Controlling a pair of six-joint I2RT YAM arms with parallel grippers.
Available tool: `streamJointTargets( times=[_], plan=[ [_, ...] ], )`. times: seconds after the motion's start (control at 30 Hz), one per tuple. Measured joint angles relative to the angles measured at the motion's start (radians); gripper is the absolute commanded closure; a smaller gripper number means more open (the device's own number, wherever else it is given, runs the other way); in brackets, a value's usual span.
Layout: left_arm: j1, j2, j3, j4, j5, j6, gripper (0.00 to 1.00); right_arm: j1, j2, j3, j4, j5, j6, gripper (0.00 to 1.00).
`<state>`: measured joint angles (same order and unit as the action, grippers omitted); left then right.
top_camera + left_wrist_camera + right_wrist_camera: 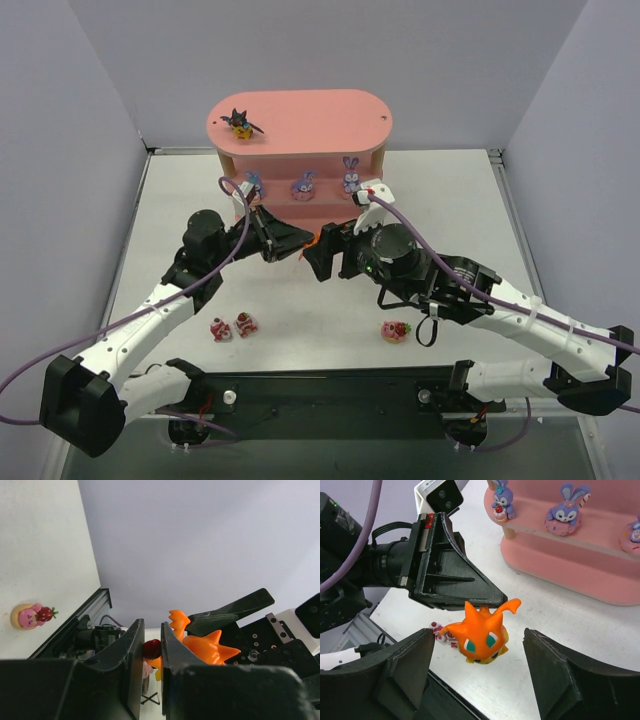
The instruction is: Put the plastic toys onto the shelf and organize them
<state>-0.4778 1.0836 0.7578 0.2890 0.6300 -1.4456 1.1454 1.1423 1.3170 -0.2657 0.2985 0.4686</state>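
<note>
My left gripper [296, 243] is shut on the orange figurine [312, 241] and holds it in the air in front of the pink shelf [300, 112]. In the left wrist view the jaws [152, 647] pinch the figurine's top, and its orange body [207, 649] sticks out to the right. My right gripper [480, 665] is open, its fingers standing either side of the orange figurine [482, 635] without touching it. The black bat toy [241, 123] stands on the top board. Three purple-blue bunnies [304, 186] stand on the middle tier.
Two red-and-white figurines [233, 327] lie on the table near the left arm, and a third [396, 331] lies under the right arm. Grey walls close in the table on three sides. A black rail [330, 385] runs along the near edge.
</note>
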Motion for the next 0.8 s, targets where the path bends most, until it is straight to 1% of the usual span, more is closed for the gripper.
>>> streamJointTargets(
  times=[0.07, 0.1, 0.17, 0.2, 0.27, 0.3, 0.4, 0.43, 0.47, 0.5, 0.57, 0.6, 0.63, 0.73, 0.8],
  plan=[
    [0.000, -0.001, 0.000, 0.027, 0.000, -0.028, 1.00, 0.000, 0.027, 0.018, 0.010, 0.010, -0.010, 0.40],
    [0.000, -0.001, 0.000, 0.037, 0.000, -0.041, 1.00, 0.000, 0.040, 0.023, 0.018, 0.014, -0.015, 0.49],
    [0.000, -0.001, -0.003, 0.061, -0.005, -0.061, 1.00, 0.000, 0.058, 0.026, 0.032, 0.017, -0.018, 0.57],
    [0.003, -0.001, -0.009, 0.072, -0.008, -0.072, 1.00, 0.002, 0.063, 0.028, 0.043, 0.016, -0.022, 0.67],
    [0.006, -0.001, -0.021, 0.094, -0.008, -0.093, 1.00, 0.001, 0.066, 0.028, 0.049, 0.023, -0.028, 0.79],
    [0.006, -0.001, -0.024, 0.101, -0.008, -0.105, 1.00, 0.000, 0.066, 0.028, 0.050, 0.024, -0.024, 0.88],
    [0.007, -0.001, -0.026, 0.116, -0.010, -0.115, 1.00, 0.001, 0.067, 0.030, 0.055, 0.029, -0.028, 1.00],
    [0.008, -0.001, -0.026, 0.119, -0.010, -0.117, 0.90, 0.001, 0.067, 0.032, 0.056, 0.029, -0.027, 1.00],
    [0.008, -0.001, -0.026, 0.122, -0.010, -0.119, 0.73, 0.001, 0.067, 0.034, 0.057, 0.029, -0.027, 1.00],
    [0.008, -0.001, -0.026, 0.124, -0.009, -0.119, 0.37, 0.001, 0.067, 0.034, 0.057, 0.030, -0.027, 1.00],
    [0.008, -0.001, -0.026, 0.128, -0.004, -0.112, 0.13, 0.001, 0.068, 0.037, 0.055, 0.032, -0.026, 1.00],
    [0.008, -0.001, -0.022, 0.123, 0.005, -0.104, 0.06, 0.000, 0.070, 0.040, 0.055, 0.038, -0.027, 1.00],
    [0.007, 0.000, -0.012, 0.109, 0.014, -0.090, 0.03, -0.002, 0.076, 0.046, 0.053, 0.044, -0.027, 1.00],
    [0.021, 0.000, 0.040, 0.018, 0.018, -0.008, 0.03, -0.011, 0.088, 0.066, 0.044, 0.064, -0.033, 1.00],
    [0.047, -0.005, 0.101, -0.103, 0.006, 0.095, 0.03, -0.027, 0.095, 0.092, 0.035, 0.088, -0.048, 1.00]
  ],
)
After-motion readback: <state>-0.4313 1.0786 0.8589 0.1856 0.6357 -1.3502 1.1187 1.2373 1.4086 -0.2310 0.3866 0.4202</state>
